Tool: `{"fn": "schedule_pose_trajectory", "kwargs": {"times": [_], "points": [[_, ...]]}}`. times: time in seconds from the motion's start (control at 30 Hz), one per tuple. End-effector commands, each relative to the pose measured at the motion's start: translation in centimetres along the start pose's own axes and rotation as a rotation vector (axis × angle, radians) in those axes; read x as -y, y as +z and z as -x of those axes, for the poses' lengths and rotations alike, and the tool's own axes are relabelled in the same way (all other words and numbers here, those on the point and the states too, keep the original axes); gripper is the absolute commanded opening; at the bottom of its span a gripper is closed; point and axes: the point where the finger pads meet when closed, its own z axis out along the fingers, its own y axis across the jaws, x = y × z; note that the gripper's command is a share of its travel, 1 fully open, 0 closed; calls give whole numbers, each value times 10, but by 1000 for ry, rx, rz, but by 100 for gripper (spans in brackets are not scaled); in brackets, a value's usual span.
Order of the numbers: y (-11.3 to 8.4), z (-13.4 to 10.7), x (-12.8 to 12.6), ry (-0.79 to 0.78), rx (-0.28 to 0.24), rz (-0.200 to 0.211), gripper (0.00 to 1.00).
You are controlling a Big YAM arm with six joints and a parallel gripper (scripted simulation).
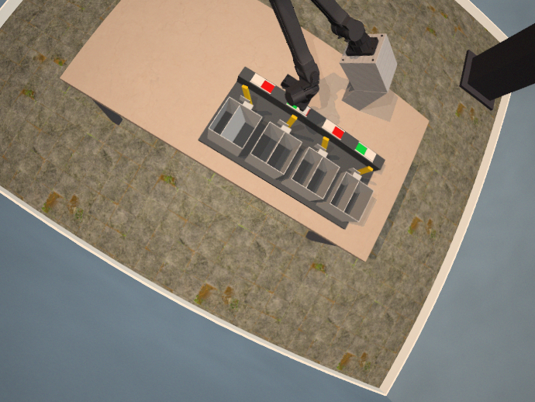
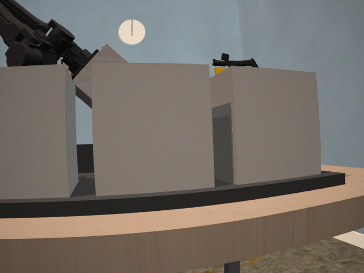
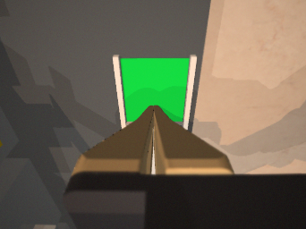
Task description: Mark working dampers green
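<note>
My gripper (image 1: 303, 108) (image 3: 153, 113) is shut and empty, with its tips low over the second slider from the left in the top view. That slider shows green (image 1: 291, 105) (image 3: 154, 80); a thin red sliver (image 1: 308, 113) shows beside its white cover, partly hidden by the gripper. The leftmost slider shows red (image 1: 267, 87), the third red (image 1: 338, 132), the rightmost green (image 1: 360, 148). Grey dampers (image 1: 254, 119) (image 1: 257, 151) (image 1: 298, 174) (image 1: 371, 194) stand behind their sliders. Yellow levers (image 1: 246, 93) (image 1: 291, 120) (image 1: 325, 143) (image 1: 364, 170) stand between dampers and sliders; the rightmost points another way.
The dampers stand on a dark base (image 1: 272, 175) (image 2: 152, 200) near the edge of the table (image 1: 172, 77) (image 2: 182, 235). The arm reaches over the slider rail from its grey pedestal (image 1: 369, 77). In the exterior view, the damper walls hide the sliders.
</note>
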Motion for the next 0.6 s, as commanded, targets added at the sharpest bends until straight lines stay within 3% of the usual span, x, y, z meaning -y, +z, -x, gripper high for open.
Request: {"fn": "schedule_pose_trajectory", "kwargs": {"times": [0.0, 0.57], "points": [[-1, -11, 3, -14, -11, 6, 0], [-1, -13, 4, -14, -11, 5, 0]]}}
